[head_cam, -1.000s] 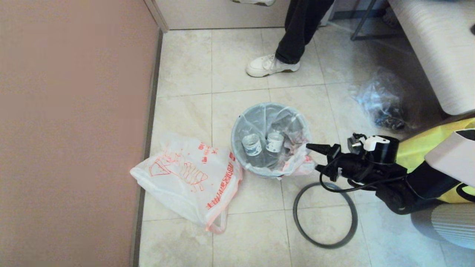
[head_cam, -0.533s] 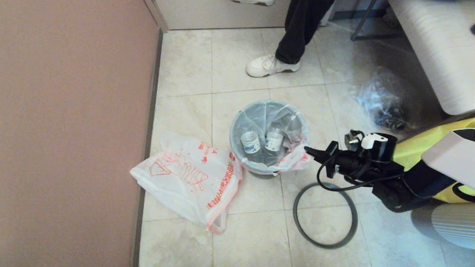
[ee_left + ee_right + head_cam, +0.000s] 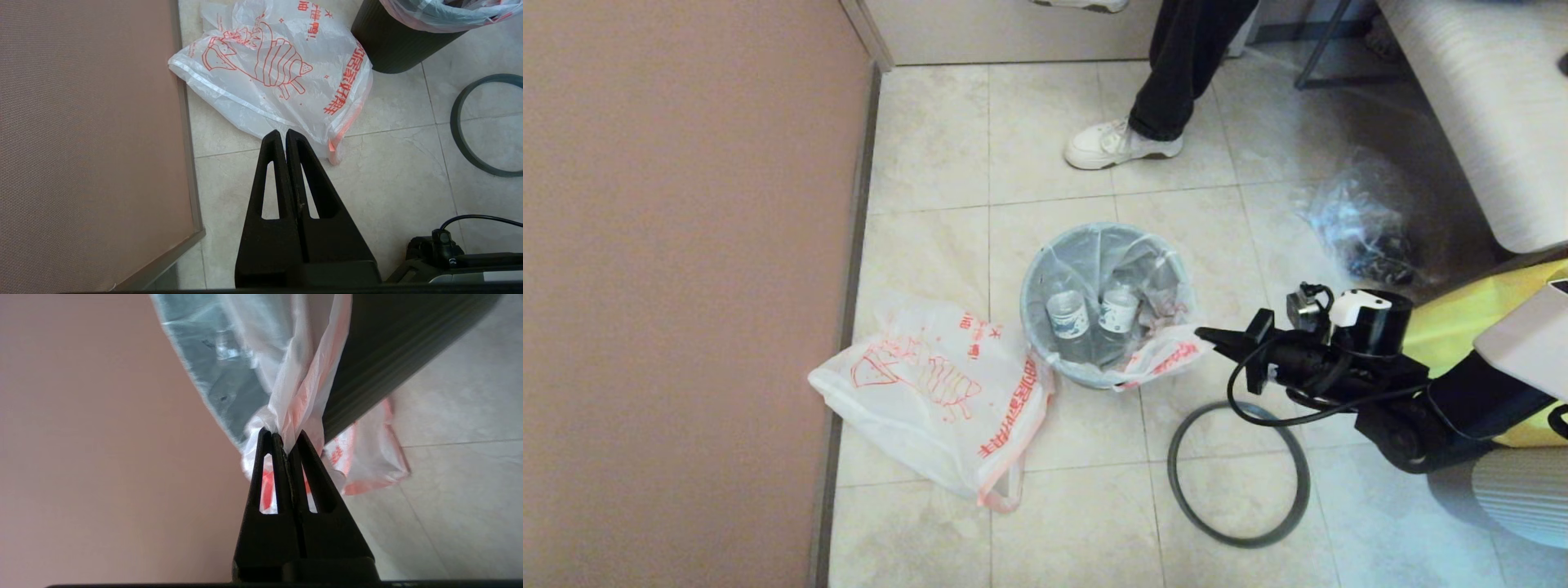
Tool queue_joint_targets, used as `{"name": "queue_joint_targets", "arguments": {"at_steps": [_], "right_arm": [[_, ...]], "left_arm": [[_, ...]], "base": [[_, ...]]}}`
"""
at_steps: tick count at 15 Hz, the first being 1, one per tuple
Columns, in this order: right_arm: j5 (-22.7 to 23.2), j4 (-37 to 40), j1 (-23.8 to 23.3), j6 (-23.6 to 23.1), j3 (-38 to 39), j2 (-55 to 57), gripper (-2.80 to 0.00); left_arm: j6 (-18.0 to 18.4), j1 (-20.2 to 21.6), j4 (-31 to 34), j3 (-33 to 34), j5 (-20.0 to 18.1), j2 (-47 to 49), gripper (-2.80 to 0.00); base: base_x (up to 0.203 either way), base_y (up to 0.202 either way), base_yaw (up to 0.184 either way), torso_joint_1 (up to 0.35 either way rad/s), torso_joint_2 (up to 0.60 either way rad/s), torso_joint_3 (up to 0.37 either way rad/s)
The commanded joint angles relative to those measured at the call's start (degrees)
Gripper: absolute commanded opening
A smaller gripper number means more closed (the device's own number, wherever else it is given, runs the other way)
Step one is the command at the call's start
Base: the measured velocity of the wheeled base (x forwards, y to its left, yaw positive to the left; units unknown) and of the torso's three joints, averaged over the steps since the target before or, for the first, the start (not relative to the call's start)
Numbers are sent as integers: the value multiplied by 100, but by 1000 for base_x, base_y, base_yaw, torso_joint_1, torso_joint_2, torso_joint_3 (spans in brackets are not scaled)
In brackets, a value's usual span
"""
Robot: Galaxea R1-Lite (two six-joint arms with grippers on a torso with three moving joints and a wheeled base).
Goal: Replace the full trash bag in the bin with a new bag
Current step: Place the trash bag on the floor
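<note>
- One bin (image 3: 1045,359), round and dark, standing on the floor.
- One full trash bag (image 3: 1156,359) lining the bin, with a red-printed flap hanging over the bin's rim.
- Two clear water bottles, white-labelled, inside the bin: one (image 3: 1068,318) and another (image 3: 1117,312) just beside it.
- One new bag (image 3: 939,400), white with red print, lying beside the bin.
- One dark grey ring (image 3: 1238,472) flat on the floor near the bin.
- One clear crumpled plastic bag (image 3: 1360,216), well apart from the bin.
- One white shoe (image 3: 1115,145) fully in view, beyond the bin.
- Two tools: the right tool (image 3: 1207,333) at the bin's flap, and the left tool (image 3: 282,134).
</note>
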Motion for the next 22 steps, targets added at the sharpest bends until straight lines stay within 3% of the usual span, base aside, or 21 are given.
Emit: {"name": "queue_joint_targets", "arguments": {"at_steps": [1,4,7,12,17,22], "right_arm": [[76,-28,-26,34,91,-247,-280],[318,-25,-61,300,120,-601,-280],[1024,-69,-120,801,22,-879,-280],[1145,-70,-30,869,-298,-673,-280],[1119,-184,-55,618,-306,-188,-280],[1125,-323,-16,614,-852,240,-280]], "left_arm": [[1,2,3,0,2,7,-280],[1,2,3,0,2,7,-280],[1,2,3,0,2,7,-280],[1,2,3,0,2,7,-280],[1,2,3,0,2,7,-280],[1,2,3,0,2,7,-280]], "base": [[0,0,0,0,0,0],[0,0,0,0,0,0],[0,0,0,0,0,0],[0,0,0,0,0,0],[0,0,0,0,0,0],[0,0,0,0,0,0]]}}
